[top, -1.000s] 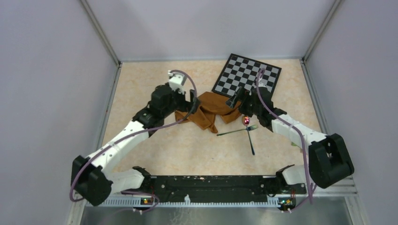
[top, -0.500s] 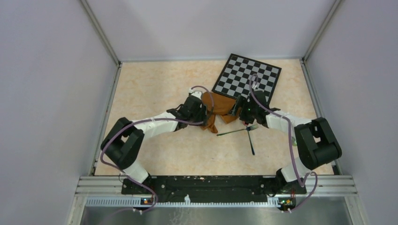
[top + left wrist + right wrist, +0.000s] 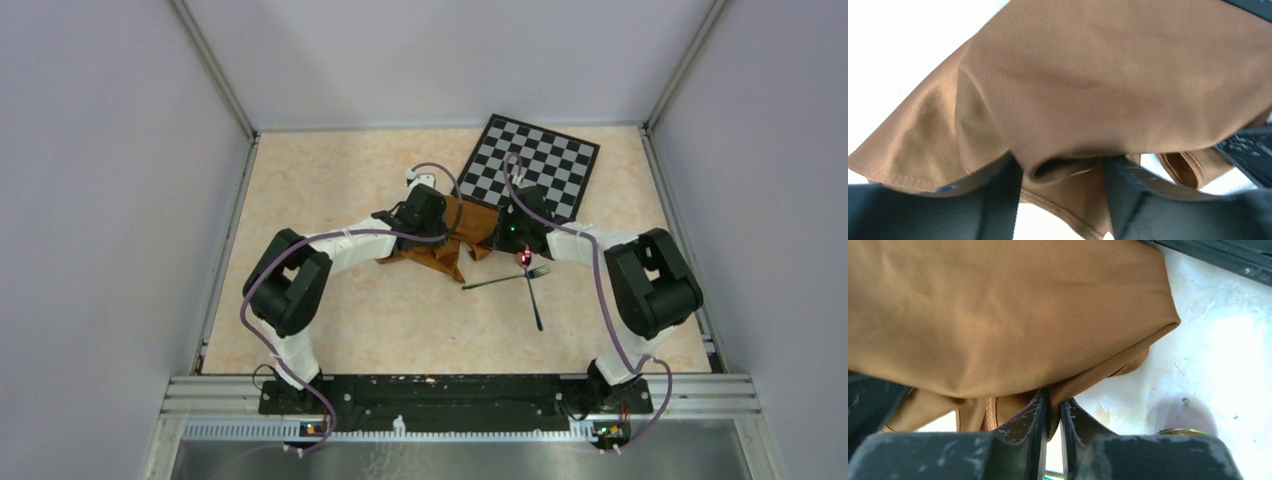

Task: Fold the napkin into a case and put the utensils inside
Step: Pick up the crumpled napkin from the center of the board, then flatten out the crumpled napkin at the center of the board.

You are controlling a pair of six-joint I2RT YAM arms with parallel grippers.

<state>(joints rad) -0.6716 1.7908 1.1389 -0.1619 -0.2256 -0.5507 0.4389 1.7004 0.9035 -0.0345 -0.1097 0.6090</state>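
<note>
Top view: the napkin (image 3: 455, 238) lies crumpled near the middle of the worktop (image 3: 330, 180), its far edge touching the checkered board (image 3: 530, 165). The left gripper (image 3: 440, 215) and right gripper (image 3: 505, 232) are down on opposite sides of it. The fork (image 3: 500, 280) and spoon (image 3: 533, 290) lie crossed just beside the cloth, on the right arm's side. No case is formed yet.

Left wrist view: the gripper's jaws stand fairly wide, with a thick rolled fold of napkin (image 3: 1098, 90) filling the gap and touching both fingers (image 3: 1003, 200); they are still closing on a bunch rather than on one edge.

Right wrist view: the gripper's jaws are nearly together, pinching a thin tuck of napkin (image 3: 998, 315) above the pale worktop.

To do this well, both arms should probably lift together and draw apart evenly, spreading the cloth flat without sweeping the utensils.
</note>
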